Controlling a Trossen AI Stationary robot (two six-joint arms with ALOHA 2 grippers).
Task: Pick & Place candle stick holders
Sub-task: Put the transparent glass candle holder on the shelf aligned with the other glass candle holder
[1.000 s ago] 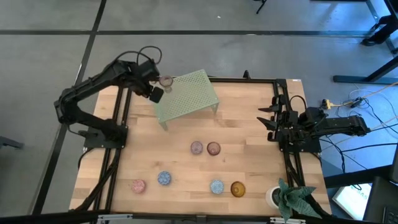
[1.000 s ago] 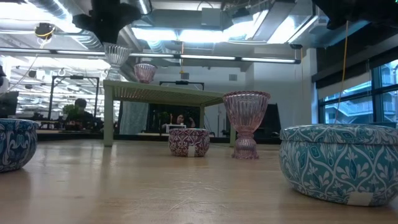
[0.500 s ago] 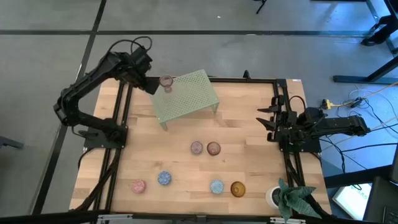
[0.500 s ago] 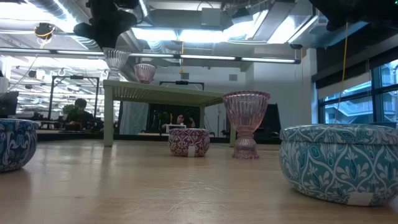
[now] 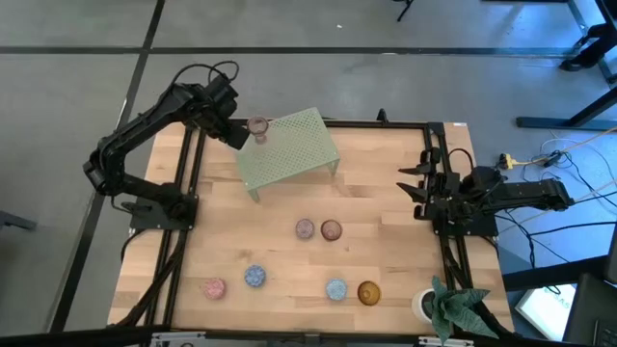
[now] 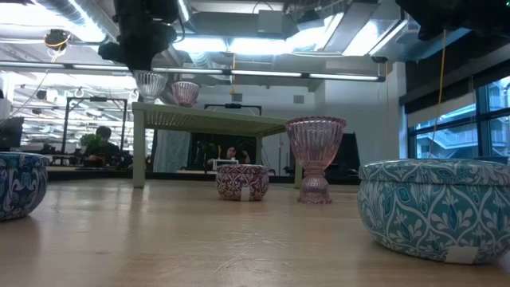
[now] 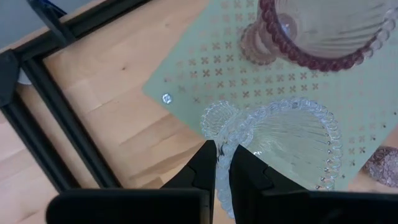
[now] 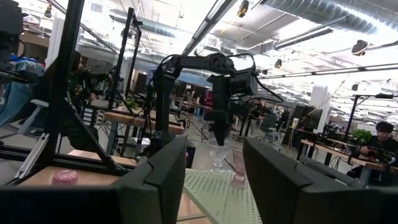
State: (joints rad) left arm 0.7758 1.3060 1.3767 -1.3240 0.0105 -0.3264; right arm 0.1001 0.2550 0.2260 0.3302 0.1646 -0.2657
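Note:
My left gripper (image 5: 235,132) is shut on a clear ribbed glass holder (image 7: 292,143) over the far-left corner of the pale green rack (image 5: 289,149). The low view shows the clear holder (image 6: 150,84) right above the rack top (image 6: 207,118). A pink stemmed holder (image 5: 257,126) stands by its foot on the rack beside it. Several other holders stand on the table: mauve (image 5: 305,228), brown (image 5: 331,229), pink (image 5: 214,287), blue (image 5: 254,277), blue (image 5: 335,288) and amber (image 5: 368,291). My right gripper (image 5: 410,183) waits open at the table's right edge. My left gripper pinches the clear holder at its beaded rim (image 7: 225,148), the wall between the two fingers, which point down from above. The holder sits tilted, its foot (image 7: 217,118) showing beside the bowl. Whether the foot touches the rack, I cannot tell.
A white pot with a green plant (image 5: 443,304) stands at the near right corner. The black frame rails (image 5: 188,173) run along the table's left and right sides. Bare wood lies between the rack and the row of holders.
My left gripper has moved the clear holder only a little, keeping it over the rack's far-left corner. In the low view the holder, which showed its stem upright before, now sits lower with only its bowl showing.

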